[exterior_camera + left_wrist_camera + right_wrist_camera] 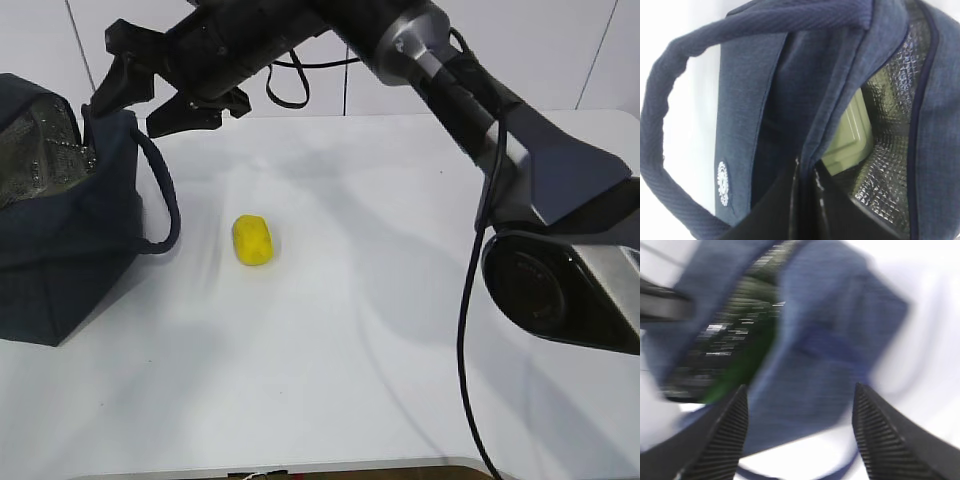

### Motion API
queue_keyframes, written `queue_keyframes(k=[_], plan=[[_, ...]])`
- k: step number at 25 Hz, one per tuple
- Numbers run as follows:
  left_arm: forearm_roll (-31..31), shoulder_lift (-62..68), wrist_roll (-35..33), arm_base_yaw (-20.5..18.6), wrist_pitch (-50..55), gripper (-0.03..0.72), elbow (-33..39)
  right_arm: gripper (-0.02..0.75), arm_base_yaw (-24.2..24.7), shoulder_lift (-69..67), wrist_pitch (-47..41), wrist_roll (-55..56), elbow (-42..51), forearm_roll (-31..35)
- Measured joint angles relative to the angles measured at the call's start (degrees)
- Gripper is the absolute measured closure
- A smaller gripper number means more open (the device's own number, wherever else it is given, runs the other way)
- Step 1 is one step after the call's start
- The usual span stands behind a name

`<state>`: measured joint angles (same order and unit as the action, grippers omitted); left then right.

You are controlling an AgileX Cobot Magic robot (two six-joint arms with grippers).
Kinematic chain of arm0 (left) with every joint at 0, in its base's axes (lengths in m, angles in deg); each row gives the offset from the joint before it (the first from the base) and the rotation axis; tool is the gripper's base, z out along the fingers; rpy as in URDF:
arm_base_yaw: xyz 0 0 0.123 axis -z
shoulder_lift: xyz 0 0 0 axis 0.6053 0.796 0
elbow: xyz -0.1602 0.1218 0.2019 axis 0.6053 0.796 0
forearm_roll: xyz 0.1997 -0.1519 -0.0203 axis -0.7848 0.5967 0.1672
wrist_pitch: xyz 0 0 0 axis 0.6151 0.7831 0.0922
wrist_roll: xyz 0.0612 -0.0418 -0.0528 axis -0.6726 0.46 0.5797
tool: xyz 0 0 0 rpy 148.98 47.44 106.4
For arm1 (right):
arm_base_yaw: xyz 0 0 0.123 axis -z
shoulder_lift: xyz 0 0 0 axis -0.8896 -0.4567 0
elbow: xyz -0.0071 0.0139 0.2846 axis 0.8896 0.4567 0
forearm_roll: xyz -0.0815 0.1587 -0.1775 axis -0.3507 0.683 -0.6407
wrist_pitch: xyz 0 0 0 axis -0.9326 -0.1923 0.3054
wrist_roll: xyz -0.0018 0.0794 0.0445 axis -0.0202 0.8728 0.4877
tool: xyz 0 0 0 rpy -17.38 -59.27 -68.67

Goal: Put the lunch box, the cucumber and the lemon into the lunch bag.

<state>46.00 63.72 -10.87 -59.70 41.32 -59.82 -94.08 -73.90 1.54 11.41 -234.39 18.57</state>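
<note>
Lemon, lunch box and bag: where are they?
Lemon (254,241), exterior view, middle of its yellow skin.
Lunch box (852,132), left wrist view, green lid inside the bag.
Bag (70,250), exterior view, front wall.

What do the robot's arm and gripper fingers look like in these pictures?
In the exterior view the right arm has dark grey and black shells with a silver metal joint, and a black cable hangs along it. The right gripper is black. In the right wrist view its fingers are black wedges with finely ribbed inner pads.
</note>
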Motion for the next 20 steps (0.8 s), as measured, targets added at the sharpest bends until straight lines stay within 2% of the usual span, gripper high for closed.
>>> queue_keyframes(k=[6, 17, 20], plan=[[-2.3, 0.0, 0.5, 0.0, -0.1, 0.701, 0.0, 0.218, 0.0, 0.4, -0.1, -1.6, 0.0, -1.2], [-2.7, 0.0, 0.6, 0.0, -0.1, 0.701, 0.0, 0.219, 0.0, 0.4, -0.3, -4.6, 0.0, -21.3], [-2.7, 0.0, 0.6, 0.0, -0.1, 0.701, 0.0, 0.219, 0.0, 0.4, -0.4, -5.5, 0.0, -24.4]])
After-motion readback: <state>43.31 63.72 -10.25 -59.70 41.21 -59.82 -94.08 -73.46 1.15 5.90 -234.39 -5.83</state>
